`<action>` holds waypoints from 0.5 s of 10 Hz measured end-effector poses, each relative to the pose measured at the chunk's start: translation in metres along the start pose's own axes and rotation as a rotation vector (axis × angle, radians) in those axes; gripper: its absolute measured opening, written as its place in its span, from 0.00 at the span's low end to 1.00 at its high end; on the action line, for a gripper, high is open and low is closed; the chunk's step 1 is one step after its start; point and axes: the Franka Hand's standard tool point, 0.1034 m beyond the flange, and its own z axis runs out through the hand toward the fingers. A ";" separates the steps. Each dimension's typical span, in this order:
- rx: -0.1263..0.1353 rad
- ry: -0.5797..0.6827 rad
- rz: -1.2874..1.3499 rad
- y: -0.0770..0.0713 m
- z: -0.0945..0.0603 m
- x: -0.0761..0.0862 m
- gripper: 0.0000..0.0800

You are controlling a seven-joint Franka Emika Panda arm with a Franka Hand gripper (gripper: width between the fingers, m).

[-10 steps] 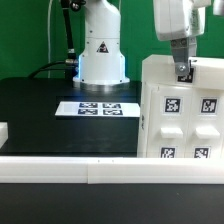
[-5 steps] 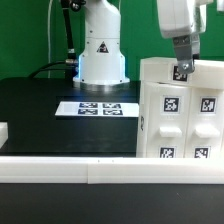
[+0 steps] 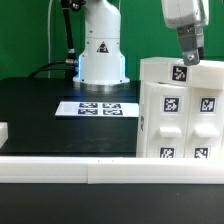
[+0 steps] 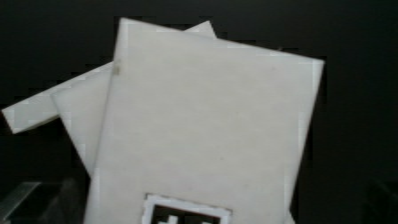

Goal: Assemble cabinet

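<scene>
The cabinet [image 3: 180, 110] stands upright at the exterior view's right, on the black table [image 3: 40, 115], with its long axis vertical and part of it cut off by the picture's right edge. Its broad face with the raised panels and square black-and-white marker tags looks toward the camera, and a narrower side with a marker tag turns toward the exterior view's left. In the wrist view the cabinet [image 4: 214, 140] shows as a wide plain white slab seen from above, tilted in the picture, with one tag at its lower edge and a second white edge showing out from behind it.

Just above the cabinet's top edge hangs the gripper [image 3: 189, 51], its fingers pointing down; it grasps nothing, its jaws are spread wide, and it is clear of the box.

Toward the exterior view's left, the marker board [image 3: 97, 108] lies flat on the table in front of the white robot base [image 3: 102, 50], its right end reaching the cabinet's left edge in the picture. A white rail [image 3: 70, 170] runs across the foreground, and a small white block [image 3: 3, 131] sits at the left edge.
</scene>
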 end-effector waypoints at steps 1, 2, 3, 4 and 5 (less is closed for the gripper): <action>-0.001 -0.002 -0.008 0.000 0.000 0.000 1.00; 0.000 -0.008 -0.066 -0.001 -0.001 0.001 1.00; 0.006 -0.009 -0.156 -0.002 -0.002 0.000 1.00; 0.008 -0.013 -0.185 -0.003 -0.003 -0.001 1.00; 0.012 -0.024 -0.167 -0.003 -0.005 -0.003 1.00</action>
